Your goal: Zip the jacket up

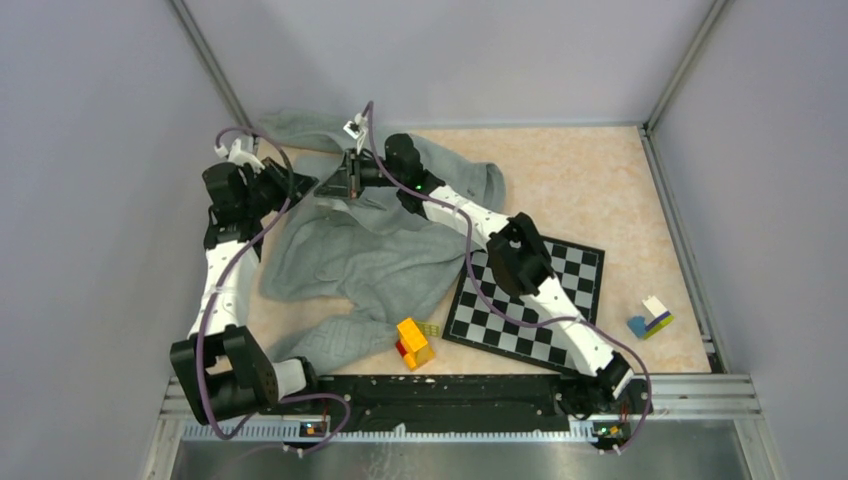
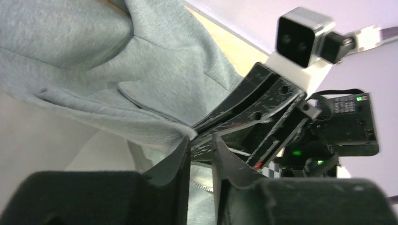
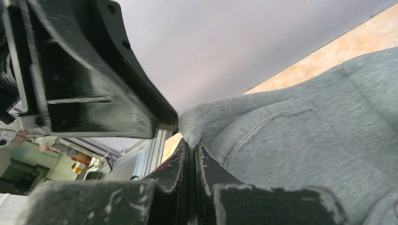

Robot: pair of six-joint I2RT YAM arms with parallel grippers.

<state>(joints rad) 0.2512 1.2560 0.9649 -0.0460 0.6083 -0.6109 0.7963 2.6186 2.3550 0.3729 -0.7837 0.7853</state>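
Note:
The light grey jacket (image 1: 370,255) lies rumpled on the left half of the table. Both grippers meet over its far edge. My right gripper (image 3: 192,145) is shut on a raised fold of jacket fabric (image 3: 197,119); in the top view it (image 1: 335,188) sits at the garment's upper edge. My left gripper (image 2: 201,140) faces it, with its jaws a narrow gap apart and nothing between the tips. The pinched fabric corner (image 2: 190,132) touches its left fingertip. Zipper teeth (image 2: 202,186) show through the gap. In the top view the left gripper (image 1: 308,185) is just left of the right one.
A black-and-white chessboard (image 1: 570,290) lies to the right, partly under the right arm. A yellow and red block (image 1: 413,342) sits at the jacket's near edge. A small blue, white and yellow block (image 1: 650,318) stands near the right rail. Grey walls enclose the table.

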